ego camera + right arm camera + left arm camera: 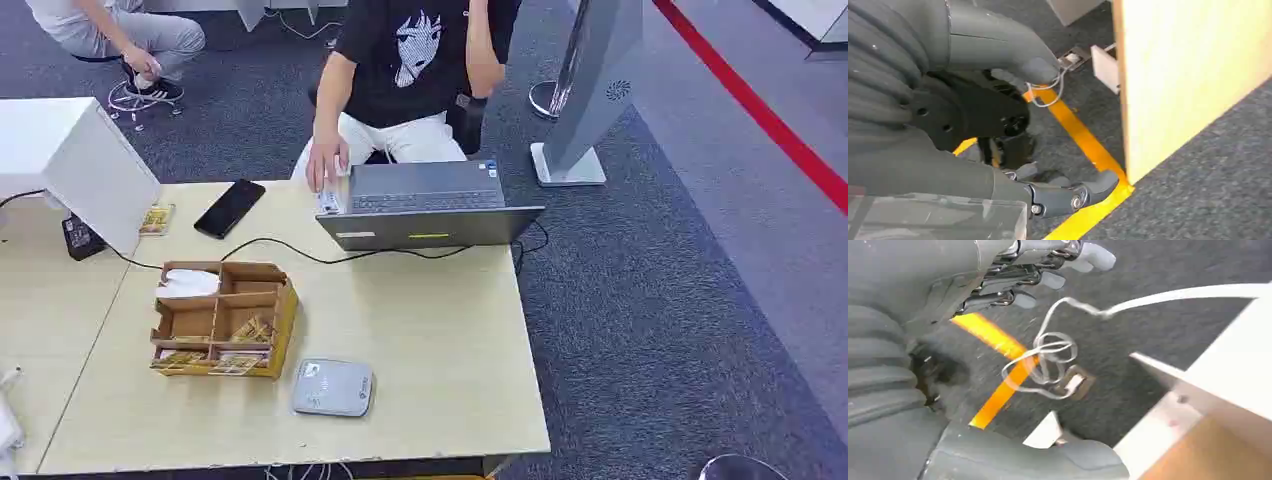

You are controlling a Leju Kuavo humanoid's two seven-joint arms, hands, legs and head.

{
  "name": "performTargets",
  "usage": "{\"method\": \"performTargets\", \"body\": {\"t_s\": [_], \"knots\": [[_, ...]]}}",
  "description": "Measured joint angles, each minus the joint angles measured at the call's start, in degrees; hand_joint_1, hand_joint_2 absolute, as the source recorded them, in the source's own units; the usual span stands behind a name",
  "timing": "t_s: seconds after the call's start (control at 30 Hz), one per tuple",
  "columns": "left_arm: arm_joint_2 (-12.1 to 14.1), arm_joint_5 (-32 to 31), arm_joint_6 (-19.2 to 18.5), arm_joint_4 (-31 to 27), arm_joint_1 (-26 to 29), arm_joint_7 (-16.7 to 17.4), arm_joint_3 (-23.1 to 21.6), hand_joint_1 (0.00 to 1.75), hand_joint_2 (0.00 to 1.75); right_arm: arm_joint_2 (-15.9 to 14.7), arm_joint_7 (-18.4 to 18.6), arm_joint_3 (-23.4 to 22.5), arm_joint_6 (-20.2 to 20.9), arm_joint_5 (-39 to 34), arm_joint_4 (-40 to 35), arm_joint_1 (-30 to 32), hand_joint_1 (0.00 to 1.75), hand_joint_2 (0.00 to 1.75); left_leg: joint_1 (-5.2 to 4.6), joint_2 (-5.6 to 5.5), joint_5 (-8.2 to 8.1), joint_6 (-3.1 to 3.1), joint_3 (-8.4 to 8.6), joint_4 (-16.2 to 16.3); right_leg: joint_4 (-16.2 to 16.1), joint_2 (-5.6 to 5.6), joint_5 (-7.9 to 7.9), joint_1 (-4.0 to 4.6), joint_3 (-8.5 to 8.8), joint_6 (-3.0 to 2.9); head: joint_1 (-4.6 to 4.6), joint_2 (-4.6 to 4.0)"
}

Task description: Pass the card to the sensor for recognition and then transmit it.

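Observation:
Several yellowish cards (250, 330) lie in the front compartments of a brown cardboard organiser (285, 300) at the table's near left. A grey rounded card sensor (333, 387) lies flat just to the organiser's right, near the front edge. Another yellowish card (156, 219) lies by the white box at the back left. My left hand (913, 330) hangs below the table over the carpet, fingers (1048, 279) straight and apart from the thumb, holding nothing. My right hand (948, 110) also hangs low beside the table's wooden side panel (1188, 75), fingers (1073, 195) spread and empty.
A person sits behind an open grey laptop (425, 205) at the table's far edge, one hand at its corner. A black phone (230, 208) and a white box (75, 165) are at the back left. A black cable (300, 250) crosses the table. Another person sits on a stool far left.

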Motion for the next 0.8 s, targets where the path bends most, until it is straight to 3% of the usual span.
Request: {"method": "performTargets", "body": {"t_s": [0.27,0.43,0.8], "knots": [[-1.66,-5.53,3.70,-14.87,3.06,-3.55,-5.51,0.00,1.75,1.33,-2.03,-4.46,-0.11,4.22,-1.23,-1.15,0.00,1.75,0.00,0.00,0.03,-0.04,0.03,0.00,0.00,0.00,0.01,0.00,0.00,0.00,-0.02,0.00],[-1.62,-11.73,6.33,-22.02,3.25,-4.03,-9.65,0.00,1.75,2.01,-3.11,-6.57,-0.22,7.24,-1.69,-1.96,0.00,1.75,0.01,0.00,0.04,-0.06,0.04,0.00,0.01,0.01,0.02,0.01,0.00,-0.01,-0.02,0.00],[1.46,-28.80,10.81,-34.16,0.77,-2.26,-19.35,0.00,1.75,3.35,-5.66,-10.33,-0.39,14.19,-2.06,-4.22,0.00,1.75,0.01,0.01,0.08,-0.07,0.06,0.01,0.02,0.02,0.04,0.01,-0.01,-0.04,0.00,0.00]]}}
